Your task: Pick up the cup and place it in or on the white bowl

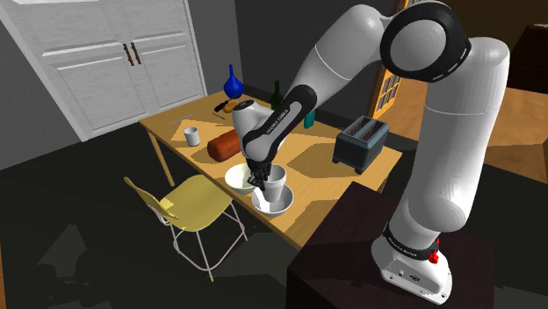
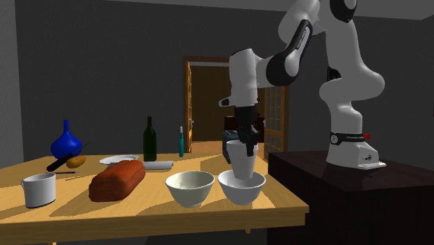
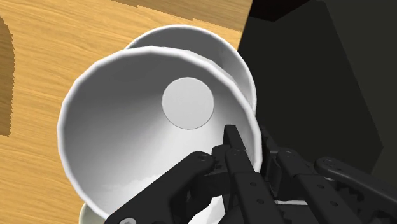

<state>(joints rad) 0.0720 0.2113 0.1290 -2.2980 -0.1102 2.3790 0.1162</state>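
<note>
The placing step is in hand, and by the look of things it is close to done. The black two-finger tool (image 2: 247,144) hangs straight down from the white arm (image 2: 243,76) and is closed on the wall of the plain white tapered cup (image 2: 241,161). In the wrist view one finger (image 3: 230,143) sits inside the cup's mouth and the other outside its rim, pinching the wall between them. The cup stands upright with its base sunk below the rim of the round white bowl (image 2: 241,188). This bowl lies at the end of the wooden surface (image 2: 139,209) nearest the dark stand (image 2: 334,188). Whether the base bears on the bowl's floor cannot be told. A second white bowl (image 2: 189,188) of much the same shape sits just beside it on the second exterior view's left. A brown loaf (image 2: 117,179) and a white mug (image 2: 39,189) lie further that way. Since the cup is already inside a white bowl, what seems left is the release and the retreat. The next move probably calls for easing the cup down until it bears, if it does not already. The fingers would then part only a little, because the inner one has the cup's wall close around it. A straight lift should follow, so that neither finger catches the rim. A tall cup in a shallow rounded bowl may lean or rock once let go, so a slow opening looks wise.
</note>
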